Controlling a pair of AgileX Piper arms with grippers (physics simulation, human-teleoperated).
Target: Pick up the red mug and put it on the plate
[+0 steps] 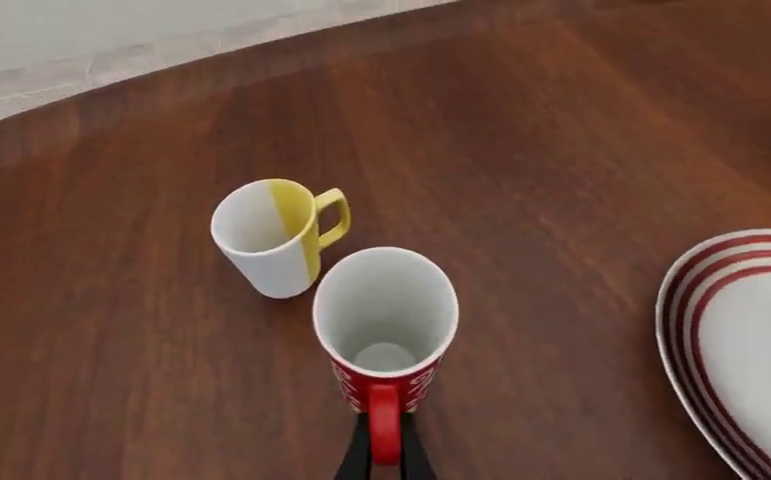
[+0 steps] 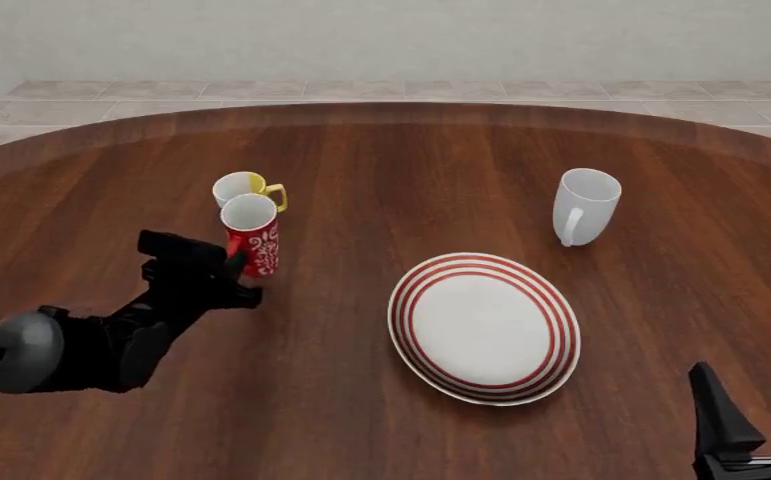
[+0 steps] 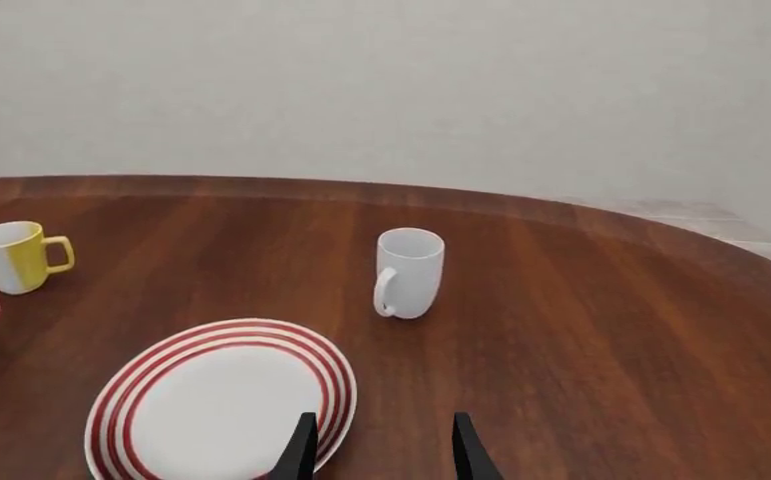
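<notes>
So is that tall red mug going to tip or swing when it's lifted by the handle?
Probably a little. The red mug is tall and narrow, and the left hand pinches only its handle, so it may swing. It looks stiff, glazed, likely slippery, so it could knock the yellow-handled mug close behind.

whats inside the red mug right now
The red mug looks empty: the left wrist view shows only its white inner wall and bare bottom. The left gripper's fingers close on its handle. From the front, its near wall hides the inside.

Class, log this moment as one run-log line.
left end effector: shut on red mug handle | right end effector: open, idle | plate: bare | mug not yet placed
</notes>
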